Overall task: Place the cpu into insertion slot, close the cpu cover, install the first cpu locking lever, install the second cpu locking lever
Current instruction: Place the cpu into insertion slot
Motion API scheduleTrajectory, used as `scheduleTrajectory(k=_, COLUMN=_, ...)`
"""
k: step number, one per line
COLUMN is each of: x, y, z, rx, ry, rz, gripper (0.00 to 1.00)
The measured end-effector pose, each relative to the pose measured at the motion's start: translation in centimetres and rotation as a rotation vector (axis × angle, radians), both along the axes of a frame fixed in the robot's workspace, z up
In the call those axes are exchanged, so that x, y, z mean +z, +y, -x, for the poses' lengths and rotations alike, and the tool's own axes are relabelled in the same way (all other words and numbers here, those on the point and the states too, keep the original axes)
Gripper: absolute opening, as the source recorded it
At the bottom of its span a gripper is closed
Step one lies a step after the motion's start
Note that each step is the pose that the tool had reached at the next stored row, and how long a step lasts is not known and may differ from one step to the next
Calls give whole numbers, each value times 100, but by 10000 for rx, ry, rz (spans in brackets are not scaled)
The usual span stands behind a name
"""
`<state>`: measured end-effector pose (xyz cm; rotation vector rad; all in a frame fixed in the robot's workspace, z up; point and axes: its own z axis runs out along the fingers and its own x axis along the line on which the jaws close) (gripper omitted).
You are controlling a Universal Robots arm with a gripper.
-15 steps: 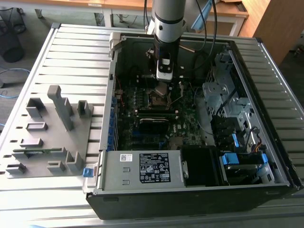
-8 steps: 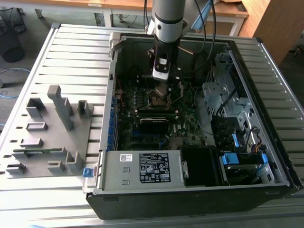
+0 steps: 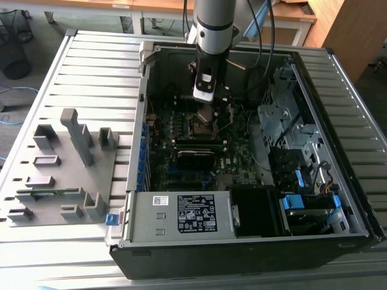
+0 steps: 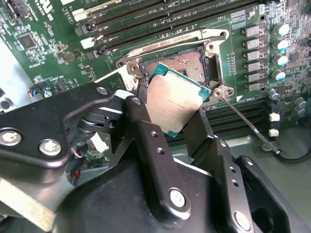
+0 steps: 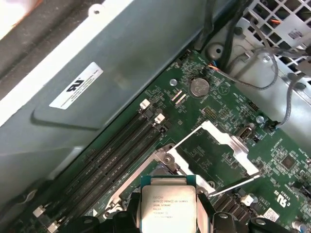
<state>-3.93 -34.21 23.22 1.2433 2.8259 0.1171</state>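
Over the insertion slot (image 4: 187, 63), fingers (image 4: 146, 128) pinch the cpu (image 4: 175, 99); cpu cover (image 5: 228, 141) lies open.

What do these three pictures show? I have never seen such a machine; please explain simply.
A robot arm reaches into an open computer case on a slatted table; the exterior view shows this from outside. Both wrist views come from cameras riding on the arm and look at the green motherboard. The gripper is shut on the cpu, a small silver chip, held over the insertion slot, not yet seated. The cpu cover stands open. A grey parts holder lies at the exterior view's left.
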Motion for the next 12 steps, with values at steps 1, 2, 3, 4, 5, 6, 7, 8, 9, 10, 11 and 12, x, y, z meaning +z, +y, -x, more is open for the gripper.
scheduleTrajectory(k=1, x=0, y=0, z=0, rx=-173, ry=0, rz=-1, gripper=54)
scheduleTrajectory(k=2, x=-1, y=0, z=0, rx=-351, ry=0, rz=0, gripper=54)
scheduleTrajectory(k=3, x=0, y=0, z=0, rx=-531, ry=1, rz=1, gripper=54)
scheduleTrajectory(k=4, x=-1, y=0, z=0, rx=-710, ry=1, rz=1, gripper=54)
scheduleTrajectory(k=5, x=-1, y=0, z=0, rx=-879, ry=1, rz=1, gripper=54)
scheduleTrajectory(k=6, x=-1, y=0, z=0, rx=-928, ry=1, rz=1, gripper=54)
scheduleTrajectory(k=7, x=-1, y=0, z=0, rx=-930, ry=1, rz=1, gripper=54)
scheduleTrajectory(k=8, x=-1, y=0, z=0, rx=-933, ry=1, rz=2, gripper=54)
scheduleTrajectory(k=9, x=-1, y=0, z=0, rx=-934, ry=1, rz=1, gripper=54)
scheduleTrajectory(k=10, x=-1, y=0, z=0, rx=-936, ry=1, rz=1, gripper=54)
scheduleTrajectory(k=11, x=-1, y=0, z=0, rx=-953, ry=0, rz=2, gripper=54)
scheduleTrajectory(k=12, x=-2, y=0, z=0, rx=-1026, ry=0, rz=1, gripper=54)
